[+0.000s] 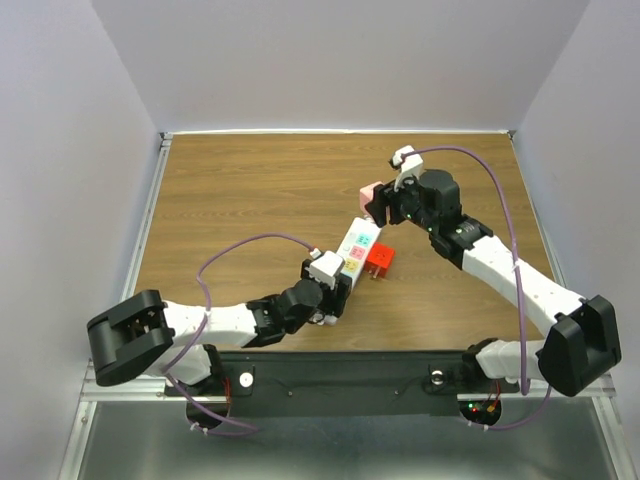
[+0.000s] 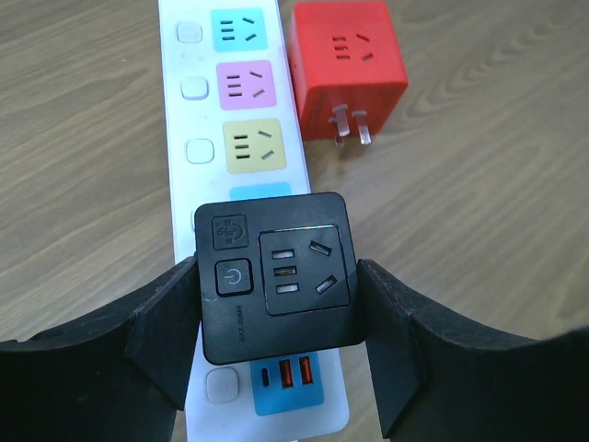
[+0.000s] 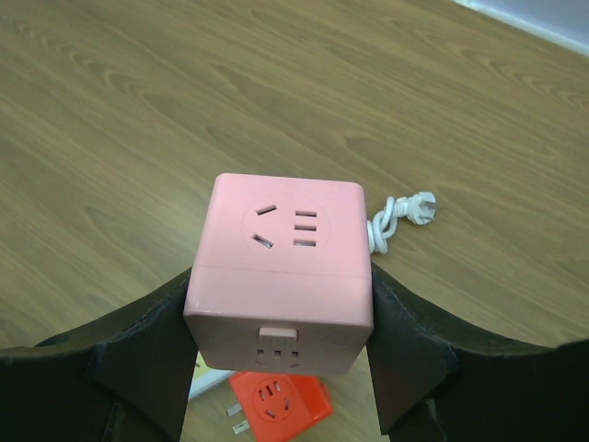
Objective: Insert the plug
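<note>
We are clamping the left gripper (image 2: 276, 318) on the black plug adapter (image 2: 276, 276) over the white power strip (image 2: 184, 120), and the right gripper (image 3: 281, 318) is squeezing the pink cube adapter (image 3: 281, 258) aloft. Any tilt risks the prongs missing their slots and shoving the strip sideways.

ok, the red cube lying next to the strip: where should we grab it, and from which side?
Take the red cube by its body, from above, fingers on the two flat faces flanking the prongs. It lies on its side with the prongs sticking out level, so that face is out. The face beside the power strip has little gap, so that side is likely tight.
</note>
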Motion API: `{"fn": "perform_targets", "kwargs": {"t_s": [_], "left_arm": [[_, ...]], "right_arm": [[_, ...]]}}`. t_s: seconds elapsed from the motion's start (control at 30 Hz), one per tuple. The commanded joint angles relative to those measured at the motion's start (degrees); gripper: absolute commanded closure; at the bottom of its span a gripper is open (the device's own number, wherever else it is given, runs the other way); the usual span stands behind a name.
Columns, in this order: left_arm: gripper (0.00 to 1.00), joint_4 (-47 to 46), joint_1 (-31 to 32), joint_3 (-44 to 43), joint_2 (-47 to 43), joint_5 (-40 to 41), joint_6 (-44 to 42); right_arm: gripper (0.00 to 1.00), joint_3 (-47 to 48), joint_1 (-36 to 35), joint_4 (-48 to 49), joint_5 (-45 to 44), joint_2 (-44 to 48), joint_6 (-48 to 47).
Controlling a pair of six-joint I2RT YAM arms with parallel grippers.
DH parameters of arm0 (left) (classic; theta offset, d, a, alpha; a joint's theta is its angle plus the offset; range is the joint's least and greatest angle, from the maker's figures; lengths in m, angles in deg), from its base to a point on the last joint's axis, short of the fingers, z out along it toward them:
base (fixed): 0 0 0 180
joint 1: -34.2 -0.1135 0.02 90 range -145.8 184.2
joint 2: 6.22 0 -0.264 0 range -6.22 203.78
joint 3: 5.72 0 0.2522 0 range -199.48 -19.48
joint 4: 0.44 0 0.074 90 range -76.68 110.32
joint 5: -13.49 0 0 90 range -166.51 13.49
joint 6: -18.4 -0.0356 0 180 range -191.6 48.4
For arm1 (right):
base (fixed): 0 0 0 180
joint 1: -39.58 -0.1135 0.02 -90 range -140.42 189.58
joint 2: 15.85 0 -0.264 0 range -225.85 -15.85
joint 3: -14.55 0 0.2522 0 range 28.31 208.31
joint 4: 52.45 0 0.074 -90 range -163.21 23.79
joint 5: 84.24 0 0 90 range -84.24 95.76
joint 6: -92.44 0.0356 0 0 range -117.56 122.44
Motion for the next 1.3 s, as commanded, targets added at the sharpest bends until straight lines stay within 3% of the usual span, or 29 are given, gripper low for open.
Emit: {"fn": "perform_targets", "kwargs": {"t_s": [0.0, 0.13, 0.23, 0.37, 0.8, 0.9, 0.93, 0.97, 1.27], "left_arm": [[1.0, -2.7, 0.4, 2.6, -4.7, -7.0, -2.0], [0.99, 1.4, 0.5, 3.8, -10.6, 1.4, 0.9], [0.89, 2.0, 0.5, 4.9, -13.4, 2.4, 2.5], [0.79, 2.1, 0.5, 5.6, -14.7, 3.1, 3.3], [0.65, 6.4, 0.9, 5.6, -15.9, 9.5, 8.0], [0.47, 7.3, 1.2, 5.5, -16.4, 10.1, 8.9], [0.28, 7.8, 1.5, 5.4, -16.7, 10.4, 9.2], [0.24, 8.1, 2.2, 5.3, -16.6, 10.8, 9.4], [0.06, 12.5, 7.7, 4.8, -18.5, 21.4, 14.6]], "right_arm": [[1.0, 5.9, -0.1, -11.3, 1.8, -0.2, -4.4], [1.0, 8.2, 0.0, -17.4, 3.5, -1.4, -5.2], [1.0, 10.9, -0.6, -23.3, 5.9, -4.7, -6.8], [1.0, 12.8, -4.1, -26.7, 1.1, -9.8, -8.2], [1.0, 15.3, -13.7, -28.7, -0.3, -16.3, -11.3], [1.0, 16.7, -14.0, -28.7, -2.9, -17.2, -11.6], [0.99, 17.1, -14.1, -28.3, -5.4, -17.3, -10.9], [1.0, 17.7, -14.1, -27.6, -7.2, -17.2, -10.3], [0.99, 20.3, -13.6, -16.4, -15.1, -14.3, -4.9]]}}
